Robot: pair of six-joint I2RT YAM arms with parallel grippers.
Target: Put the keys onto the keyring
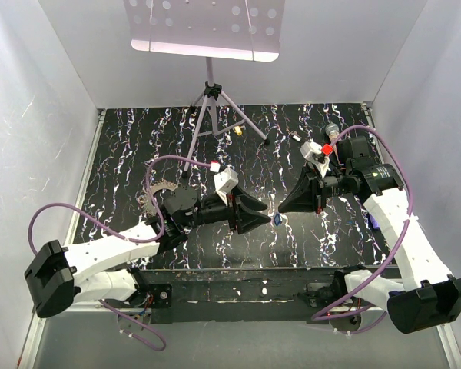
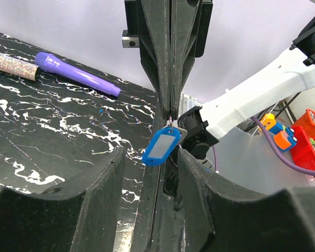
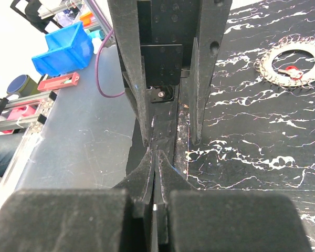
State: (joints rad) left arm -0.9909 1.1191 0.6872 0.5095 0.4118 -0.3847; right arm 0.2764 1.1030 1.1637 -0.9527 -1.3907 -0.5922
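The blue key [image 2: 161, 147] has a flat blue head with a pale window. It hangs by a small metal loop from the tip of the right hand [image 2: 171, 111], whose fingers are pressed together on that loop, near the centre of the overhead frame. The left hand [image 3: 170, 139] is spread, with one finger on each side of the key, neither touching it. Only the left wrist view shows the key's face, along with one purple pen [image 2: 76, 73] and one glittery tube [image 2: 10, 64] in the upper left. The right wrist view shows the one keyring [image 3: 262, 65] clearly. This jagged grey loop lies flat on the desk [image 1: 123, 146] in the upper right, with one red key [image 3: 290, 70] inside it.
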